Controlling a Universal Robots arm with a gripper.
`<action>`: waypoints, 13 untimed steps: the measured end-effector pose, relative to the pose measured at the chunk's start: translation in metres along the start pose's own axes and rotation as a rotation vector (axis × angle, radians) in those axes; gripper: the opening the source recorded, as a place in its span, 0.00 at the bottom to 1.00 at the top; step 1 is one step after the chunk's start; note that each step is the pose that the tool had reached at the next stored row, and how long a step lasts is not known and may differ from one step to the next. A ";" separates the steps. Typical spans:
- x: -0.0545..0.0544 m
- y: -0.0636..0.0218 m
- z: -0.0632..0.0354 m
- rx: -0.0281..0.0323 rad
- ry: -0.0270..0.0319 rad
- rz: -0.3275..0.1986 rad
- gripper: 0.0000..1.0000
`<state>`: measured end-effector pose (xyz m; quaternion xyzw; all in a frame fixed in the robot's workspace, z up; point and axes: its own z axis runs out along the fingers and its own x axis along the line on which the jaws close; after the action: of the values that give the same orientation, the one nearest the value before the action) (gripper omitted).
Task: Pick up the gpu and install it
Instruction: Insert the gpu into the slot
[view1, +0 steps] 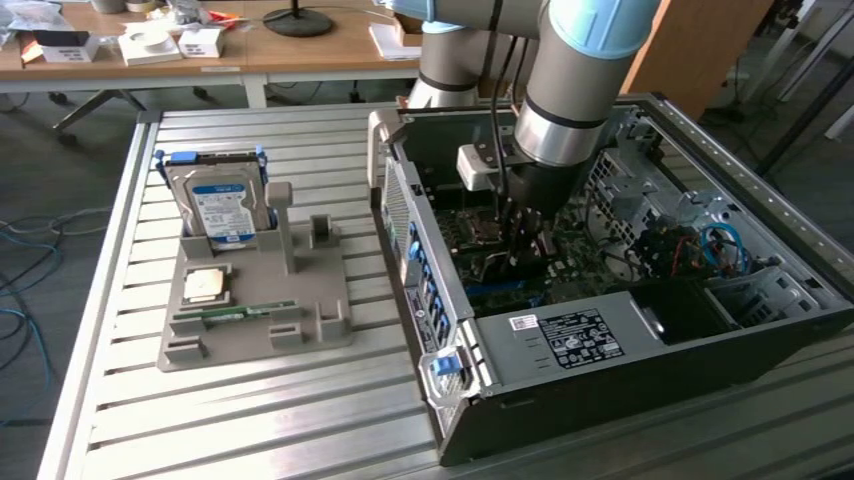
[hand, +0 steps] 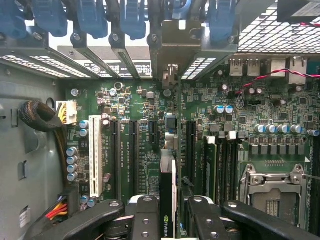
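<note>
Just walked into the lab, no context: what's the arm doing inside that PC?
The grey Universal Robots arm has reached down into the open dark-grey computer case. In the wrist view its black tool is clamped on the thin dark gpu card, held edge-on just above the green motherboard and its long black slots. On the grey holder outside the case sit a silver hard drive with blue-white label and a small processor chip.
</note>
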<state>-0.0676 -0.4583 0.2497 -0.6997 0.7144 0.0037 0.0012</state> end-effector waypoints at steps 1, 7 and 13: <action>0.000 0.0000 0.0000 0.0000 0.0000 0.000 0.27; 0.000 0.0004 0.0007 0.0000 0.0003 0.000 0.27; 0.000 0.0006 0.0017 0.0000 0.0000 0.000 0.27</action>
<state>-0.0682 -0.4584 0.2480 -0.6998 0.7143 0.0037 0.0012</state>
